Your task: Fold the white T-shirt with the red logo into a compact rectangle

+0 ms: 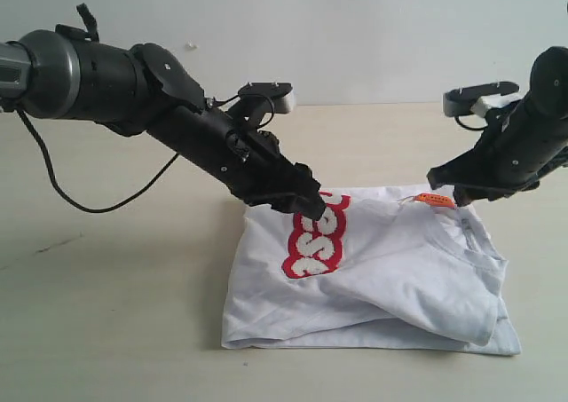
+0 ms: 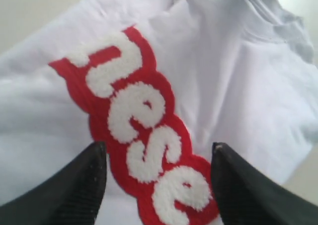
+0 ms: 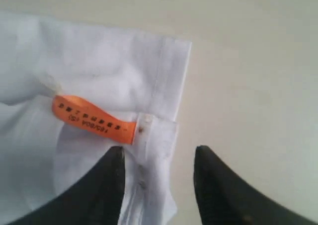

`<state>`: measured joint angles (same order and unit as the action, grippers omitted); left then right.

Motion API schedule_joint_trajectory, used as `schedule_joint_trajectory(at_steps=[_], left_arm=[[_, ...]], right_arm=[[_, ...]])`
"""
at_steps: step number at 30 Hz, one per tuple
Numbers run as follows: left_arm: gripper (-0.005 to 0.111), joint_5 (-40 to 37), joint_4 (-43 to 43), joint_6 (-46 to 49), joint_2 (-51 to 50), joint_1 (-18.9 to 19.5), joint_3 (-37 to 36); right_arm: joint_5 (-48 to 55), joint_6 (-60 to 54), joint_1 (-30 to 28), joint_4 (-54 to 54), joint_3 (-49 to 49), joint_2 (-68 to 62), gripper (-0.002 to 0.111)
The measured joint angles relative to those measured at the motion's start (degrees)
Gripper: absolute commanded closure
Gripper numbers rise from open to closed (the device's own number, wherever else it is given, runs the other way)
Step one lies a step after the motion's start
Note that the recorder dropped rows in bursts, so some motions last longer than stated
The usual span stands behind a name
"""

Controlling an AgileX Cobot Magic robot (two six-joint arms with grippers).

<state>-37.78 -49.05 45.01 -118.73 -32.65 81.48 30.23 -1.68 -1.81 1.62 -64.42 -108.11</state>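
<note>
Right claw (image 3: 159,153): jaws apart over shirt (image 3: 99,61) hem, tag (image 3: 94,118) beside; left claw (image 2: 158,146) apart astride logo (image 2: 134,111); risk: either claw, lifting, snags cloth and undoes fold.

Your left arm (image 1: 177,109) slants down toward the white T-shirt (image 1: 390,269). Your left gripper (image 1: 312,208) is low over the shirt's far edge, jaws standing wide apart. Your right arm (image 1: 524,145) angles down at the shirt's far right corner, and your right gripper (image 1: 457,193) hangs just above it, fingers (image 3: 213,185) parted.
</note>
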Motion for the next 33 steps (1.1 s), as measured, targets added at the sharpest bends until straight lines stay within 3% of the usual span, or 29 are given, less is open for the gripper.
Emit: schedule_joint_trajectory(at_steps=[3, 7, 12, 19, 24, 33], left_arm=[[0.054, 2.5, -3.4, 3.3, -1.3, 0.0, 0.0], [0.065, 4.9, -7.3, 7.2, -4.2, 0.0, 0.0], [0.062, 8.1, -7.8, 8.8, -6.8, 0.0, 0.0], [0.058, 12.9, -8.2, 9.1, -8.3, 0.0, 0.0], [0.058, 15.6, -8.4, 7.7, -8.5, 0.5, 0.0], [0.058, 14.6, -8.6, 5.2, -9.3, 5.5, 0.0]], right_arm=[[-0.1, -3.6, 0.0, -7.0, -0.2, 3.2, 0.074], [3.2, -21.6, -0.1, -26.5, -0.2, 4.4, 0.091], [7.4, -36.4, -0.1, -41.5, -0.2, 1.3, 0.107], [7.7, -39.7, -0.1, -41.8, -0.2, -5.1, 0.108], [6.5, -36.3, -0.1, -36.0, -0.3, -7.6, 0.108], [0.0, -27.3, -0.1, -28.2, -0.3, -7.7, 0.108]])
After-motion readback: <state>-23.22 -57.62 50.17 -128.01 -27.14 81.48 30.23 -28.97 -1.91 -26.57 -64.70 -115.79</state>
